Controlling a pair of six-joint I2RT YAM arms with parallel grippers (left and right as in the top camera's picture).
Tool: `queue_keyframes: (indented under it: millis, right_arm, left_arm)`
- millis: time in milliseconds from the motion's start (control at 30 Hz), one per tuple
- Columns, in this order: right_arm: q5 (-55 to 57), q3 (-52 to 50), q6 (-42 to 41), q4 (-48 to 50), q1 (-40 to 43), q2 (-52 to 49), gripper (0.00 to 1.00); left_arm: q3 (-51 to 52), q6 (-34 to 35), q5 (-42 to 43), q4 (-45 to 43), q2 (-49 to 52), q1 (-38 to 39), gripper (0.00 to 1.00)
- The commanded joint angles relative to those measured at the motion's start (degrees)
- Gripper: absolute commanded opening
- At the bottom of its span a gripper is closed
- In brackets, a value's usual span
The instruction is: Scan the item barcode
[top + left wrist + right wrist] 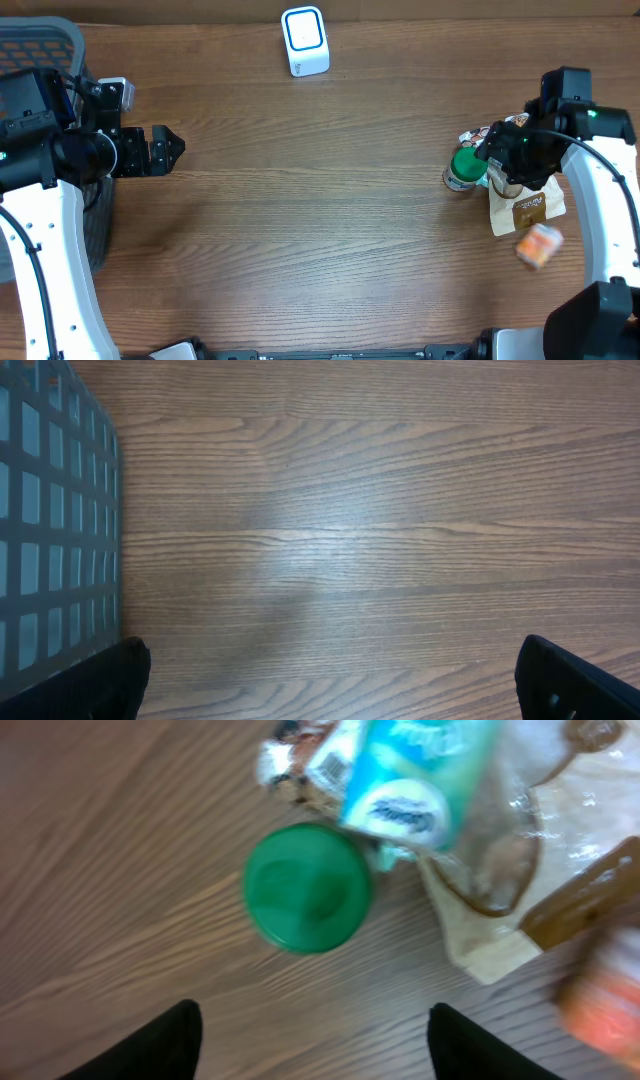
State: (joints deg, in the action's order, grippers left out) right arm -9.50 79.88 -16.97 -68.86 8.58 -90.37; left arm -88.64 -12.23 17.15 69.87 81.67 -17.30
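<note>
The right tool hangs at the right edge of the overhead frame, its fingers spread with nothing between them, just right of the green-lidded jar. That jar stands upright on the worktop, just beside a teal packet and a brown pouch, and looks the likeliest item for picking; nothing is held yet. The scanner sits at top centre, well apart from the jar, so the item must be carried there with its barcode turned toward it. The left tool is wide open at the left, beside the mesh basket, probably placed to receive scanned goods.
</note>
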Motion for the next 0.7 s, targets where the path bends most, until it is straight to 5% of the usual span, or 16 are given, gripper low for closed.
queue_keyframes:
  millis: [0,333,367,400,667]
  right_arm:
    - [-5.62,4.81,5.42,-1.75,-0.31,5.05,0.75]
    - [-7.17,7.63,6.60,-6.34,-5.88,23.56,0.82]
    - [-7.17,7.63,6.60,-6.71,-6.67,25.68,0.85]
    - [-7.15,7.63,6.60,-7.15,-7.58,28.22,1.00]
    - [-7.13,7.63,6.58,-8.52,-10.23,43.21,1.00]
  left_arm:
    - [0.11,-0.85,0.00,-0.02,0.35,-0.26,1.00]
    - [0.11,-0.87,0.00,-0.02,0.35,-0.26,0.99]
    - [0.11,-0.85,0.00,-0.04,0.35,-0.26,1.00]
    - [0.11,-0.87,0.00,-0.02,0.35,-0.26,1.00]
    - [0.11,-0.85,0.00,-0.04,0.35,-0.26,1.00]
